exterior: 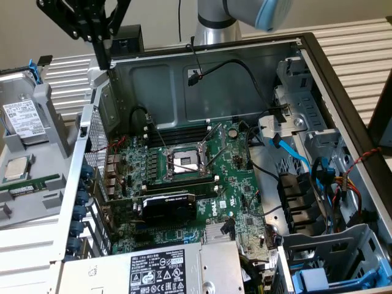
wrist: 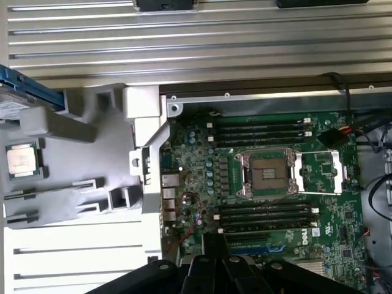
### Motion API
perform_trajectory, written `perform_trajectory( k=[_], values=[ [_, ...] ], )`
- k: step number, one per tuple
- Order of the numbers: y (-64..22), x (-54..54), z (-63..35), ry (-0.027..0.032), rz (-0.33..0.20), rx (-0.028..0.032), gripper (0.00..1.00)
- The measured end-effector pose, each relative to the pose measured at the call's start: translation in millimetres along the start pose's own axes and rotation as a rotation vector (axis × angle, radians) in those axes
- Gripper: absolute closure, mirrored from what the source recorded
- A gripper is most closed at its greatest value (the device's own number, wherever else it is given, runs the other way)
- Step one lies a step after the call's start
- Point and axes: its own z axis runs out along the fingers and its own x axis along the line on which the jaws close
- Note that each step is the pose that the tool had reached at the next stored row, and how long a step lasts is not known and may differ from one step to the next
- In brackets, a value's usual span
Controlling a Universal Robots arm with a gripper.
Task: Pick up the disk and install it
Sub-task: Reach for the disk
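Observation:
The disk (exterior: 24, 117) is a silver drive with a white barcode label in a blue carrier frame. It rests tilted in a grey plastic holder (exterior: 52, 116) at the exterior view's left, outside the computer case. In the wrist view the disk (wrist: 11, 105) shows partly at the picture's edge. My black gripper (exterior: 105, 61) hangs high over the case's corner, to the right of the disk in the exterior view and well apart from it. Its fingers are shut with nothing between them. From the wrist, the gripper (wrist: 214, 240) hovers over the motherboard's edge.
A small square processor chip (exterior: 17, 168) lies in the grey holder below the disk. The open case holds a green motherboard (exterior: 184, 177), a power supply (exterior: 159, 269), cables and a drive cage with a blue plastic latch at the exterior view's lower right.

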Motion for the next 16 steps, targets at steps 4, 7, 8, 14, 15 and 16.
perform_trajectory(
  k=[4,7,8,14,15,16],
  values=[
    [4.7,14.1,0.5,-0.0002,0.0,-0.0001,0.89],
    [6.4,17.0,3.6,0.0014,0.007,0.0004,0.89],
    [6.5,17.5,4.2,0.0013,0.012,0.0003,0.89],
    [6.6,37.2,5.2,0.0022,0.02,0.0006,0.89],
    [6.3,41.8,5.2,0.0036,0.02,0.0007,0.89],
    [6.0,46.3,5.1,0.0053,0.02,0.0008,0.89]
  ],
)
